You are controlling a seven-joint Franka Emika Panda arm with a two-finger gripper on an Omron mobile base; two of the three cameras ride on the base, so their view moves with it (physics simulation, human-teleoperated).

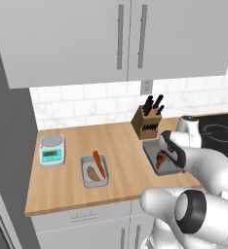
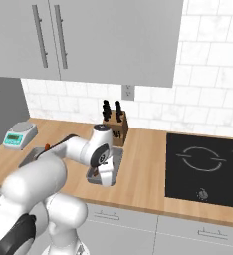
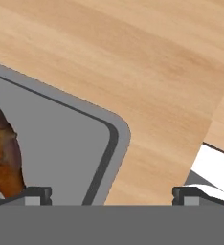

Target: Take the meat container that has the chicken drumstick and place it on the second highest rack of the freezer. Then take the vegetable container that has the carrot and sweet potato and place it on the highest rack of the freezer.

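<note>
Bright, even rendered light (shadows faint), slightly soft.

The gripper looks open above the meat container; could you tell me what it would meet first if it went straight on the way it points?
Probably the rim of the meat container, which lies between the open fingers of the gripper; one finger heads inside, the other toward the bare counter.

Arm hides meat container (image 2: 117, 158); drumstick (image 3: 4, 153) cropped

White arm (image 1: 208, 170) — dark joints, rounded links.
</note>
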